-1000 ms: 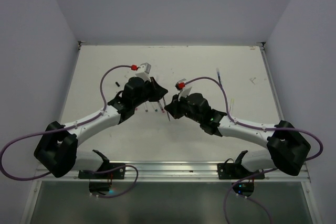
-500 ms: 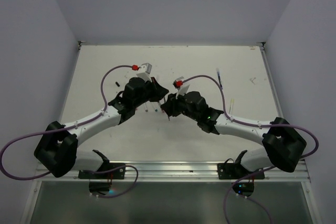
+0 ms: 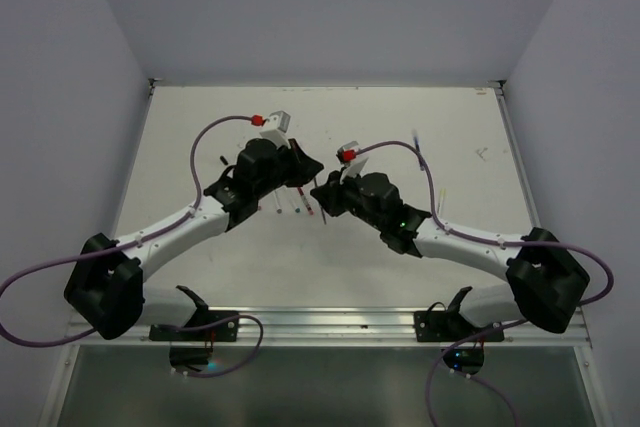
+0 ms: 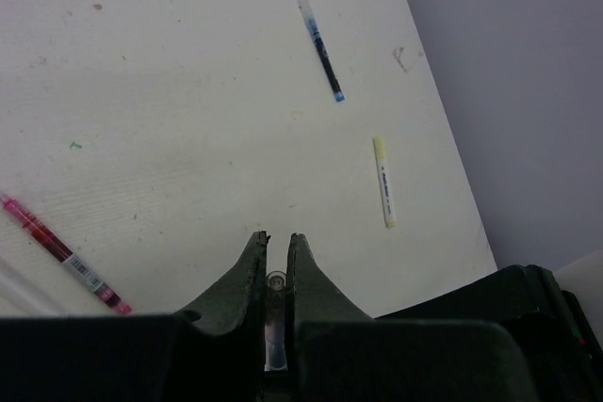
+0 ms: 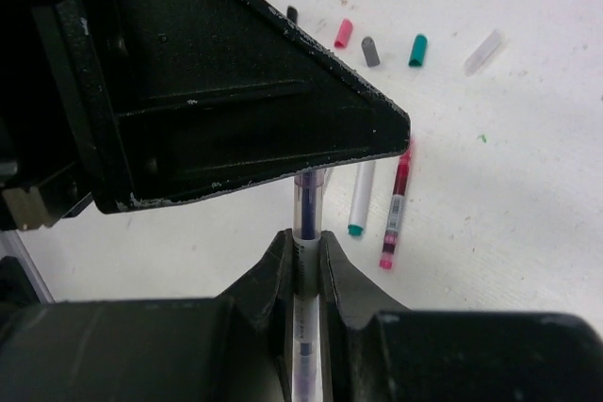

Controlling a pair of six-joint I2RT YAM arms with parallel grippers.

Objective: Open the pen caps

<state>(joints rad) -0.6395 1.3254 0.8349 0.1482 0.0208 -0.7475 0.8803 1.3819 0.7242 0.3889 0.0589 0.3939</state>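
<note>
Black left gripper (image 4: 277, 238) on a clear cap (image 4: 275, 281), black right gripper (image 5: 304, 240) on a dark blue pen (image 5: 307, 201). Off-white table (image 4: 188, 91). Loose caps: black cap (image 5: 291, 13), pink cap (image 5: 343, 33), grey cap (image 5: 371, 51), teal cap (image 5: 417, 49), frosted cap (image 5: 483, 52). And a teal-tipped white pen (image 5: 360, 195), a red pen (image 5: 396, 202), a blue pen (image 4: 321, 49) and a yellow-capped pen (image 4: 383, 181).

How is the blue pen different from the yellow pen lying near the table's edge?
The blue pen has a dark barrel; the yellow pen is pale. The blue pen looks longer than the yellow pen. The blue pen lies slanted in the left wrist view, the yellow pen straighter. Both lie flat on the table.
</note>
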